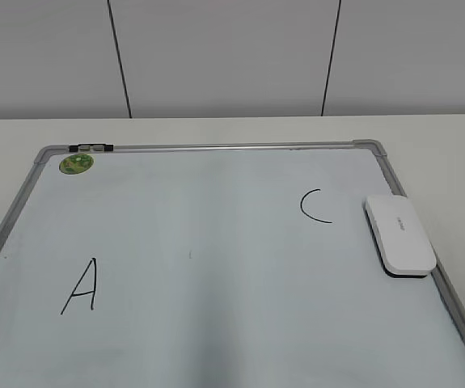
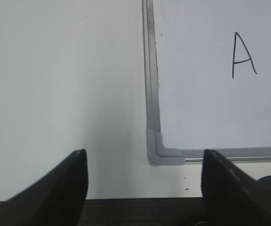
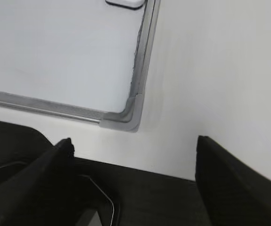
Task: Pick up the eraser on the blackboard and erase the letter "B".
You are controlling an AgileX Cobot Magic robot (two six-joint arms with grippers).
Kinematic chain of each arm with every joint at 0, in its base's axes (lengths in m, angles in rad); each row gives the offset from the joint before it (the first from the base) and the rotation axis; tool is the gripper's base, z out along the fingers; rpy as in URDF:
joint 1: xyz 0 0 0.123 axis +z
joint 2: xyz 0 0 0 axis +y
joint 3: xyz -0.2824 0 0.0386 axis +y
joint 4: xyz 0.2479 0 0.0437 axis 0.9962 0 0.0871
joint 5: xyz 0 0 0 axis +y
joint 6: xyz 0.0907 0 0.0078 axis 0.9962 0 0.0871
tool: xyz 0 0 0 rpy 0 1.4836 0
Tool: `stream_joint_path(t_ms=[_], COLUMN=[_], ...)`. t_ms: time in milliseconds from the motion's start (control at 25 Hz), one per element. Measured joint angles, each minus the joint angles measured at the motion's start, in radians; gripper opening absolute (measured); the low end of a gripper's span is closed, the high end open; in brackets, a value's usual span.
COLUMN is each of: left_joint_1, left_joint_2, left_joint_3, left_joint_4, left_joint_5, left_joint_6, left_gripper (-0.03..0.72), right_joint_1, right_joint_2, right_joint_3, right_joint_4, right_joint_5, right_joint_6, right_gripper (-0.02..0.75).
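Nearest you, the blackboard (image 1: pixel 216 242) shows "A" (image 1: pixel 81 287) and "C" (image 1: pixel 314 205); the eraser (image 1: pixel 399 235) lies on its right edge. Your left tool (image 2: pixel 143 181) gapes wide above the worktop (image 2: pixel 55 84). Your right tool (image 3: pixel 134 176) gapes wide too.

White eraser (image 1: pixel 399 234), white blackboard (image 1: pixel 216 242) framed silver-grey, green sticker (image 1: pixel 77 163), black A (image 1: pixel 82 287) and C (image 1: pixel 314 205)

The exterior view looks down at a slant across the blackboard (image 1: pixel 216 242) toward a wall. The left wrist view looks down at its near-left corner cap (image 2: pixel 161 150) and the "A" (image 2: pixel 243 54), which the exterior view shares. The right wrist view faces its near-right corner.
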Motion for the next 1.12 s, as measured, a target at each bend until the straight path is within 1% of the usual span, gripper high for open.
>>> stream_joint_path(t_ms=[240,640,1120], left_joint_1=[-0.002,-0.002,-0.003], left_joint_2=[-0.010,-0.010,-0.010], left_joint_3=[0.000,0.013,0.013], left_joint_4=[-0.004,-0.006,-0.019], left_joint_5=[0.004,-0.015,-0.015], left_joint_6=[0.000,0.000,0.000], left_gripper=[0.554,0.534,0.528], right_joint_1=[0.000,0.000,0.000], right_joint_2=[-0.105,-0.108,-0.108], right_joint_3=[0.002,0.002,0.002], right_joint_4=[-0.008,-0.008,-0.008], right_joint_5=[0.000,0.000,0.000], right_joint_6=[-0.029,-0.037,-0.037], right_gripper=[0.593,0.592,0.592])
